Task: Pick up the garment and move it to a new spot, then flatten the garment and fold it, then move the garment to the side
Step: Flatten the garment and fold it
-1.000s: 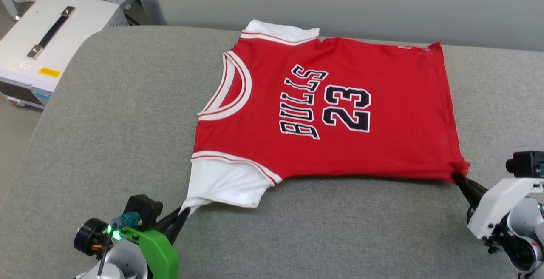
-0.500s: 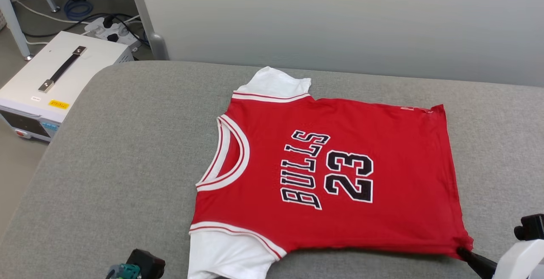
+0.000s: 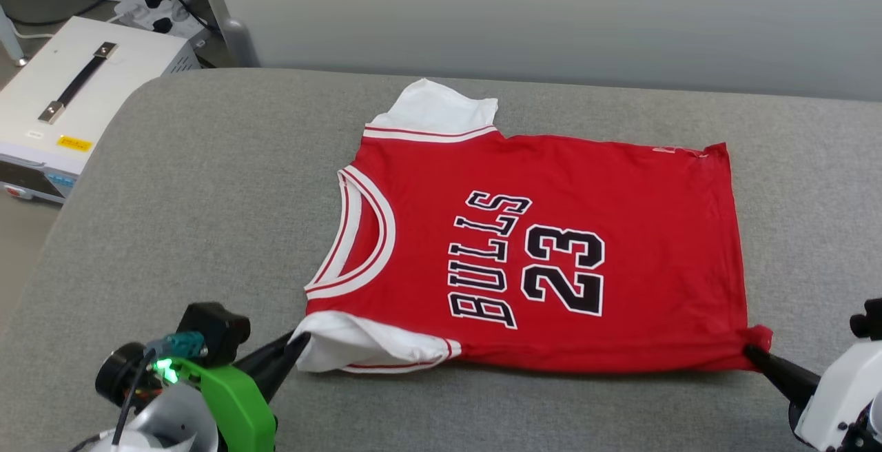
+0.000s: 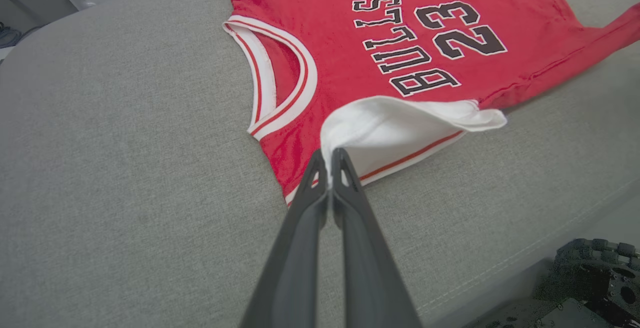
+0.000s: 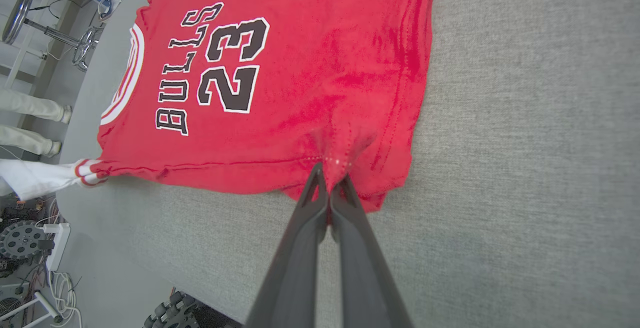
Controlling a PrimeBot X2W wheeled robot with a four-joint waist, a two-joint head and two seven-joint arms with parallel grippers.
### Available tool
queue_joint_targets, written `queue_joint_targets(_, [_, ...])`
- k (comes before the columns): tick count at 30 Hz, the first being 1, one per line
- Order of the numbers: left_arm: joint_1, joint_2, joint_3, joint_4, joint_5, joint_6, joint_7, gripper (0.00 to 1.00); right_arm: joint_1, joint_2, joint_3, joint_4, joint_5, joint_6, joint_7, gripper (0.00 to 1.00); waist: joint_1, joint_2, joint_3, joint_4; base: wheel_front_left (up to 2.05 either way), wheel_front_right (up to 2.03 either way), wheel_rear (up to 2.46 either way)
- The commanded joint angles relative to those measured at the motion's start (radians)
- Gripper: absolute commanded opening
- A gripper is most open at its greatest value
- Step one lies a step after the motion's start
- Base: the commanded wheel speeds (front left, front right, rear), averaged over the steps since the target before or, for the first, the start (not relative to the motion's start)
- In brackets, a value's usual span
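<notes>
The garment (image 3: pixel 551 231), a red T-shirt with white sleeves and black "BULLS 23" print, lies front-up on the grey cushioned table (image 3: pixel 172 197), collar to the left. My left gripper (image 3: pixel 300 342) is shut on the near white sleeve (image 4: pixel 390 128), which is lifted and folded in over the shirt's near edge. My right gripper (image 3: pixel 747 352) is shut on the near hem corner (image 5: pixel 340 163), raised slightly off the surface. The far sleeve (image 3: pixel 434 107) lies flat.
A white equipment box (image 3: pixel 62 100) with a black handle stands on the floor at the left, cables and a power strip (image 3: pixel 148 7) behind it. A pale wall panel (image 3: pixel 551 18) runs along the table's far edge. A person's legs (image 5: pixel 30 123) stand beyond the table.
The camera tilted up and back down. Both grippers have carried the near sleeve and hem corner inward, so the near sleeve now folds over the shirt instead of lying spread.
</notes>
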Motion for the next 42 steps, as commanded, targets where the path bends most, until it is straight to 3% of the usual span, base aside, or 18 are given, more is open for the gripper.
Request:
queue_joint_targets(1, [-0.041, -0.012, 0.003, 0.012, 0.01, -0.011, 0.004, 0.0, -0.033, 0.009, -0.013, -0.013, -0.019, -0.001, 0.012, 0.0, 0.0001, 0.0, 0.036, -0.012, 0.0, 0.0, 0.0])
queue_joint_targets(16, [-0.386, -0.067, -0.033, 0.249, 0.043, -0.079, 0.045, 0.0, -0.215, 0.074, -0.047, 0.027, -0.148, -0.001, 0.067, 0.0, 0.0001, 0.0, 0.179, -0.055, 0.0, 0.0, 0.0])
queue_joint_targets(32, [-0.571, -0.14, -0.167, 0.549, 0.043, -0.097, 0.01, 0.0, -0.33, 0.086, 0.015, 0.156, -0.176, -0.001, 0.023, 0.0, 0.0001, 0.0, 0.239, -0.063, 0.0, 0.0, 0.0])
queue_joint_targets(33, [-0.582, -0.147, -0.175, 0.57, 0.043, -0.098, -0.001, 0.24, -0.333, 0.083, 0.021, 0.167, -0.177, -0.001, 0.019, 0.0, 0.0001, 0.0, 0.239, -0.062, 0.0, 0.0, 0.0])
queue_joint_targets(34, [-0.59, -0.152, -0.182, 0.588, 0.047, -0.098, -0.012, 0.67, -0.336, 0.08, 0.023, 0.176, -0.182, -0.001, 0.014, 0.0, 0.0001, 0.0, 0.238, -0.06, 0.0, 0.0, 0.0])
queue_joint_targets(35, [-0.599, -0.159, -0.19, 0.611, 0.049, -0.098, -0.023, 1.0, -0.34, 0.077, 0.025, 0.186, -0.19, -0.001, 0.005, 0.97, 0.0001, 0.0, 0.236, -0.058, 0.0, 0.0, 0.0])
queue_joint_targets(42, [-0.615, -0.211, -0.197, 0.729, 0.042, -0.09, -0.112, 1.0, -0.343, 0.071, 0.041, 0.208, -0.187, -0.001, -0.036, 1.0, 0.0001, 0.0, 0.19, -0.048, 0.0, 0.0, 0.0])
